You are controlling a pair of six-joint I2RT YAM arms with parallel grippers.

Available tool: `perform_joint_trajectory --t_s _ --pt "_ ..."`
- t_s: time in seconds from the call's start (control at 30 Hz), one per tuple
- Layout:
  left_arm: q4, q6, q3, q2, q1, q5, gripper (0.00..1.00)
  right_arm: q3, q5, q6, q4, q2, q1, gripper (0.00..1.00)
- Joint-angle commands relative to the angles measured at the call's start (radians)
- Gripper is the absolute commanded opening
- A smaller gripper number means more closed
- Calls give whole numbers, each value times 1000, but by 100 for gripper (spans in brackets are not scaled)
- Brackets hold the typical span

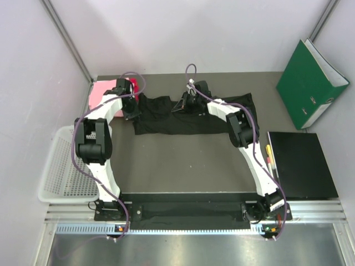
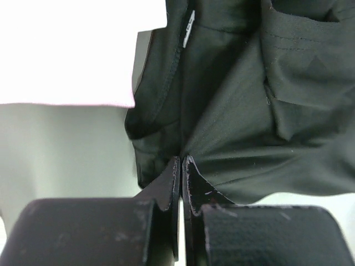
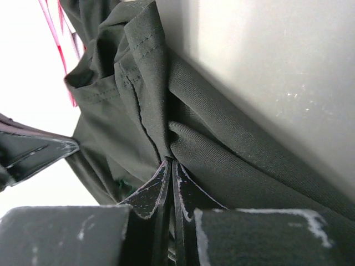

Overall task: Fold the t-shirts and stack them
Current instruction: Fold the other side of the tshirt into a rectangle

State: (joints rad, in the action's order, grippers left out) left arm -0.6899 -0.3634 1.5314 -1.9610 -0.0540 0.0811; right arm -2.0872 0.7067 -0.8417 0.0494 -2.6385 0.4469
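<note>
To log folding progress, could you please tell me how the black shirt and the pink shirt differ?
The black shirt lies spread wide and rumpled; the pink shirt is a compact block in the far left corner. The left claw and the right claw are each pinched shut on the black shirt; neither holds the pink shirt. Both rest on the far side of the table.

Overhead, plus two wrist close-ups of black shirt [image 1: 163,117]
</note>
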Motion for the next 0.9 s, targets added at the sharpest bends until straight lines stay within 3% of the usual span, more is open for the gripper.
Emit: perform_joint_trajectory --t_s 0.0,0.4,0.53,0.57,0.6,0.63,0.67,0.7,0.77,0.8,0.83,0.87 --pt "-57 23 26 54 3 -29 0 13 -13 9 -40 75 -8 1" --pt "-154 49 -27 56 2 -41 0 16 -15 -5 -42 74 -14 2" --pt "-155 37 -47 30 2 -49 0 18 -10 6 -42 81 -16 8" --pt "-157 29 -44 24 2 -55 2 16 -10 10 -37 98 -20 12" --pt "-158 24 -33 13 2 -58 8 19 -16 39 -30 113 -23 24" --pt "-171 18 -24 8 0 -70 25 24 -39 58 -16 135 -25 31" --pt "-172 18 -19 8 0 -72 35 47 -61 84 10 190 -36 38" --pt "-172 18 -14 11 0 -72 39 64 -84 134 24 224 -40 52" --pt "-171 23 -4 19 -1 -72 47 125 -156 191 70 334 -60 68" --pt "-168 24 2 33 -1 -101 48 148 -180 246 81 371 -68 88" --pt "-163 27 4 42 -1 -103 49 174 -225 280 95 406 -79 99" --pt "-149 29 4 53 -1 -95 51 221 -252 311 115 470 -102 100"
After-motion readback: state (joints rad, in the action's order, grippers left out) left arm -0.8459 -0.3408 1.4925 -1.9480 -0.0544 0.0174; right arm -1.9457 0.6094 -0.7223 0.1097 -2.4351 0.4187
